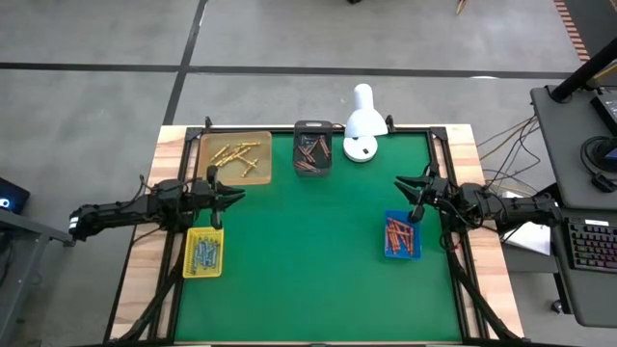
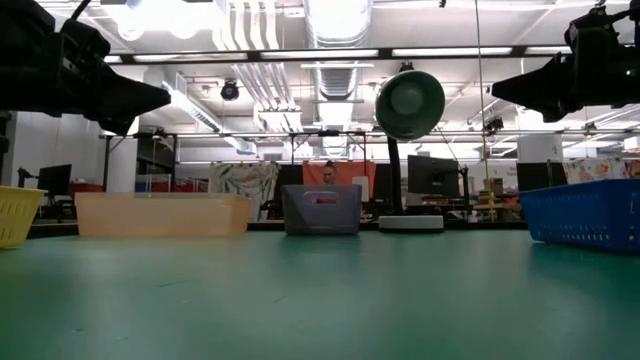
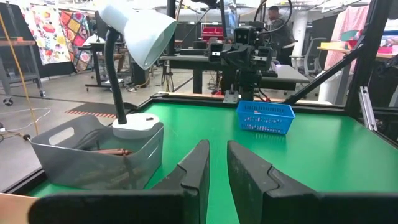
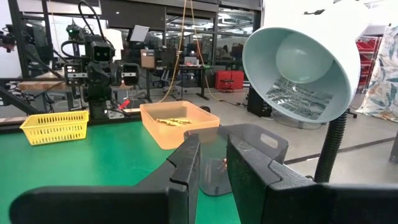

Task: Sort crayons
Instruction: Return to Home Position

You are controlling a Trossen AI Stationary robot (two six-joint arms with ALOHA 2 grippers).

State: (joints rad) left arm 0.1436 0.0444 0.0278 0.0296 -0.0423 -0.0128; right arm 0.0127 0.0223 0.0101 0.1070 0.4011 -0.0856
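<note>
**Q:** Where does the left gripper (image 1: pixel 231 198) stand, and in what state?

**A:** Over the left side of the table (image 1: pixel 308 289), hanging clear of the green surface; its fingers are drawn almost together, with only a thin slit between them; empty.

**Q:** And the right gripper (image 1: pixel 405 193)?

**A:** Opposite, over the right side, pointing back at the left gripper across the table; raised likewise; fingers nearly pressed together in the same way; empty.

**Q:** Which crayons lie nearest the left gripper?

**A:** Two groups. The blue-green crayons (image 1: pixel 204 253) fill the yellow tray (image 1: pixel 203 274), just beside the gripper on its near-edge side; the yellow crayons (image 1: pixel 236 154) lie scattered in the orange tray (image 1: pixel 260 140), just beside it on the far-edge side.

**Q:** And nearest the right gripper?

**A:** The orange-red crayons (image 1: pixel 399 234), in the blue tray (image 1: pixel 403 256); that tray sits just beside the gripper, toward the near edge.

**Q:** What lies between the two grippers?

**A:** Open green surface straight across; off toward the far edge, the brown crayons (image 1: pixel 311 154) in the grey tray (image 1: pixel 313 124), well apart from both grippers; just beside that tray, on the right gripper's side, a white lamp (image 1: pixel 363 120), its shade tipped toward the table.

**Q:** Do the trays touch?

**A:** No; each stands apart from the others.
</note>
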